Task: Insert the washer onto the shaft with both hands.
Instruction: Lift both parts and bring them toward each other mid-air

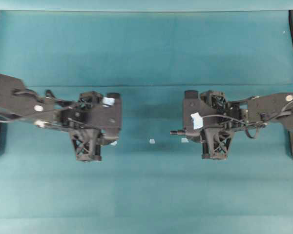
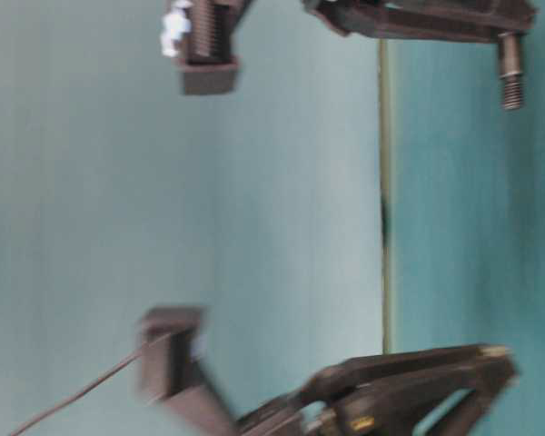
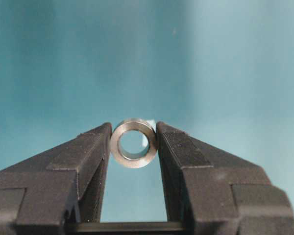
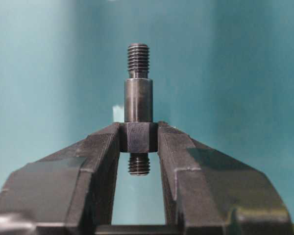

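the left gripper [image 3: 133, 139] clamps the washer [image 3: 133, 143] at its fingertips, bore facing forward. the right gripper [image 4: 138, 138] pinches the shaft [image 4: 138, 107] at its thick middle, well apart. slight misalignment could jam the threaded tip on the rim and knock either part loose.

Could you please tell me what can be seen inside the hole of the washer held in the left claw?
Through the washer, gripped by the left claw, blurred teal background and part of a white mark show, plus its shiny inner wall. The bore is empty; no shaft is in it. The washer's outer flanks are covered by the fingers.
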{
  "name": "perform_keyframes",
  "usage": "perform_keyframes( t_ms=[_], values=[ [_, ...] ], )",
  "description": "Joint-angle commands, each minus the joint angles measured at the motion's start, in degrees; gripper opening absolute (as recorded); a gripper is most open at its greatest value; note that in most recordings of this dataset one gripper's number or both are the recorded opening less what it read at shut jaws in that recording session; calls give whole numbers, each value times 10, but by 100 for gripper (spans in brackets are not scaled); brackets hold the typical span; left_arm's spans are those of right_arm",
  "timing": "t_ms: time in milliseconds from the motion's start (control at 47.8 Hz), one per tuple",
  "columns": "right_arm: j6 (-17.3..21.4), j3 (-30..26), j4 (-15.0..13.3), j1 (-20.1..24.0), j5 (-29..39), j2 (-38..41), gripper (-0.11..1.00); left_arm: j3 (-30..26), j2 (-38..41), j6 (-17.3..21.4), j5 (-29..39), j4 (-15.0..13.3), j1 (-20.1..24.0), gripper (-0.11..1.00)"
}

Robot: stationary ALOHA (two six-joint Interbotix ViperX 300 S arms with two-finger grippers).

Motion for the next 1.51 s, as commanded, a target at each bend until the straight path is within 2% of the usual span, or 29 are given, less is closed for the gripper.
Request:
perform_keyframes(
  t_ms=[0,209,377,565,817,1173,1487],
  values=[
    [5,-3,4,1,-14,-21,0,11,-39,0,-40,1,-2,37],
    [6,11,11,0,-47,-38,0,75,-91,-7,-179,1,2,37],
    [6,24,20,2,-98,-49,0,95,-110,-34,-237,1,3,37],
    [11,38,23,2,-161,-61,0,91,-107,-43,-249,1,0,37],
    [45,40,22,4,-179,-62,0,88,-107,-42,-272,1,1,37],
    [45,45,22,4,-202,-57,0,88,-105,-43,-297,1,10,37],
    [47,77,23,11,-284,-42,0,74,-76,-45,-332,1,10,37]
  ],
)
